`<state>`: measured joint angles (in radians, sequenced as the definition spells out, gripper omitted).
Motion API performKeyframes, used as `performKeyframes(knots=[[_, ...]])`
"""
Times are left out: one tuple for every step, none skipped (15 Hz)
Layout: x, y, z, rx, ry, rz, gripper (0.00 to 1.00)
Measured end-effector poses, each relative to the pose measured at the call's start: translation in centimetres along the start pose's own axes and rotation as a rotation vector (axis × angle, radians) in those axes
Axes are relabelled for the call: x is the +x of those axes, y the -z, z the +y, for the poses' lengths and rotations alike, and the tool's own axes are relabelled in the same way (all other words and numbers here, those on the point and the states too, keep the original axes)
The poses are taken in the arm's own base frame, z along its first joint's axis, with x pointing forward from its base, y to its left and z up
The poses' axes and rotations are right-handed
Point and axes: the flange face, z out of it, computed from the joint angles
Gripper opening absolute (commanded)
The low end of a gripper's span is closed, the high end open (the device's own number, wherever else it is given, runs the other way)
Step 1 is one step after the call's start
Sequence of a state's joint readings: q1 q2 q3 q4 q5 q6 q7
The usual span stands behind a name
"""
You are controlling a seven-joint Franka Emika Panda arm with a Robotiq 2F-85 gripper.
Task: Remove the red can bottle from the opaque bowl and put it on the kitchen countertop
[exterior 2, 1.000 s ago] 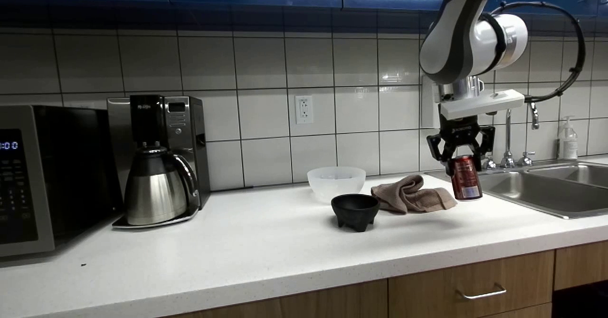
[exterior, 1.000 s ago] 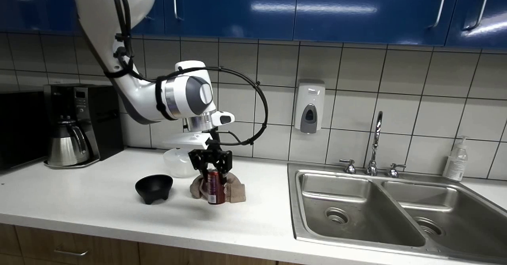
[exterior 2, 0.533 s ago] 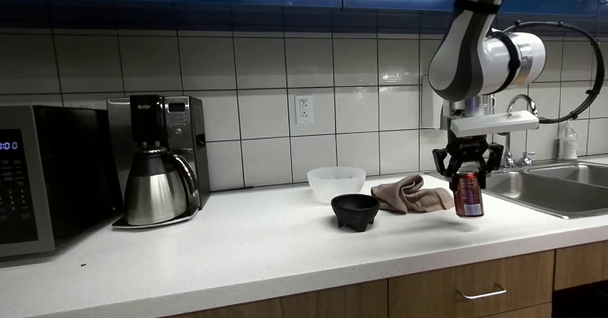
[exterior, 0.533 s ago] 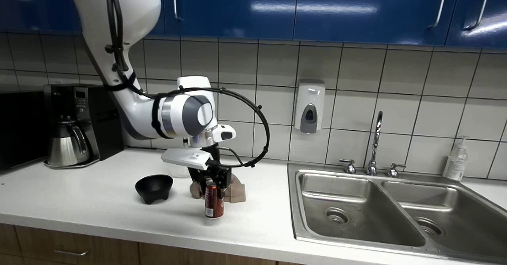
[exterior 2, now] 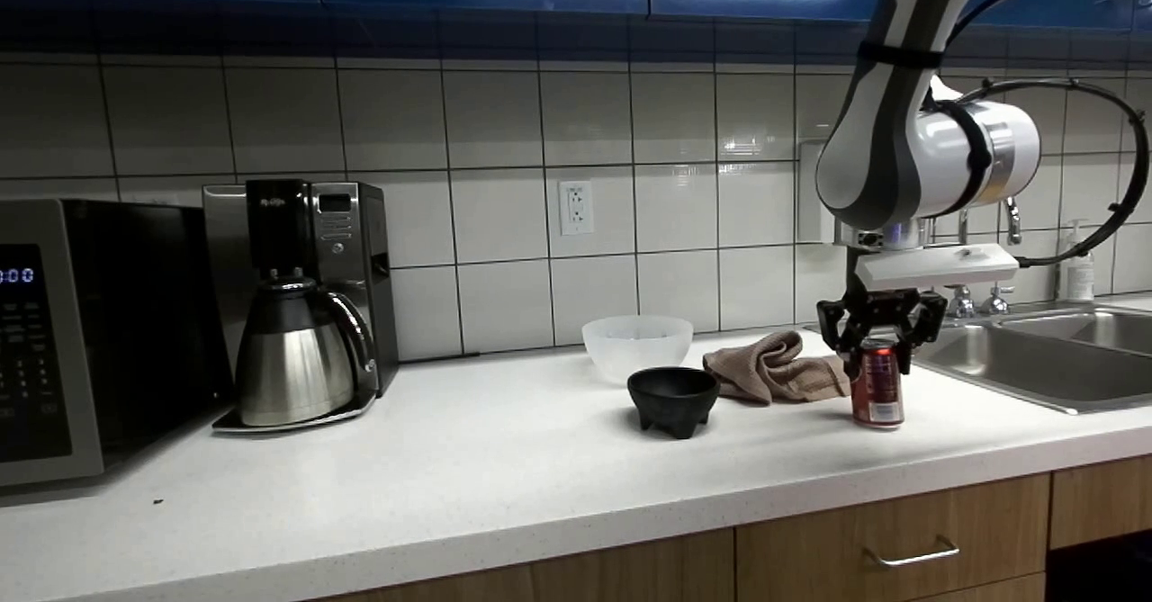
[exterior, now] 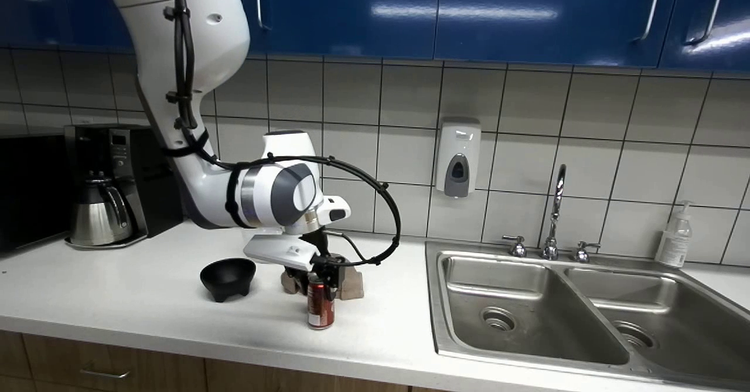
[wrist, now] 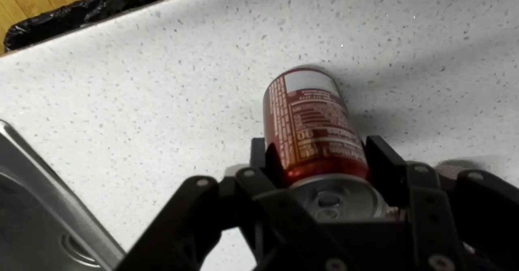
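While blue cabinets hang above the far tiled wall, the pincer grips the red can, its base on or just above the speckled white tabletop, left of the steel sink.

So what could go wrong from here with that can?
I can't tell whether the red can rests fully on the countertop, so opening the hand now might drop it. The hand stands close on both sides of it, so an uneven release could tip it. A tipped can might roll toward the sink, or over the front edge, where a black-lined bin shows in the wrist view.
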<state>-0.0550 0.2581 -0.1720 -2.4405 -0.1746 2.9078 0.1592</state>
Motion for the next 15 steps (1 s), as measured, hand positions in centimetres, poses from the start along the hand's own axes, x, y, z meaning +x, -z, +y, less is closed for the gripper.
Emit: performKeyframes(knots=[[0.0, 0.0, 0.0, 0.004, 0.002, 0.004, 0.88], [0.1, 0.0, -0.1, 0.008, 0.005, 0.006, 0.89], [0.1, 0.0, -0.2, 0.011, 0.008, 0.006, 0.96], [0.1, 0.0, -0.2, 0.014, 0.014, 0.005, 0.99], [0.1, 0.0, -0.3, 0.017, 0.019, 0.005, 1.00], [0.1, 0.0, -0.4, 0.018, 0.025, 0.005, 1.00], [0.2, 0.0, -0.4, 0.018, 0.028, 0.006, 1.00], [0.4, 0.2, -0.4, 0.017, 0.029, 0.008, 1.00], [0.8, 0.5, -0.3, 0.016, 0.028, 0.012, 1.00], [1.4, 0.9, -0.2, 0.015, 0.026, 0.019, 1.00], [2.1, 1.6, 0.1, 0.012, 0.023, 0.026, 1.00], [2.8, 2.5, 0.3, 0.009, 0.020, 0.032, 1.00], [3.6, 3.5, 0.5, 0.006, 0.018, 0.037, 1.00], [4.2, 4.6, 0.7, 0.004, 0.015, 0.038, 1.00], [4.7, 5.5, 0.8, 0.002, 0.014, 0.033, 1.00]])
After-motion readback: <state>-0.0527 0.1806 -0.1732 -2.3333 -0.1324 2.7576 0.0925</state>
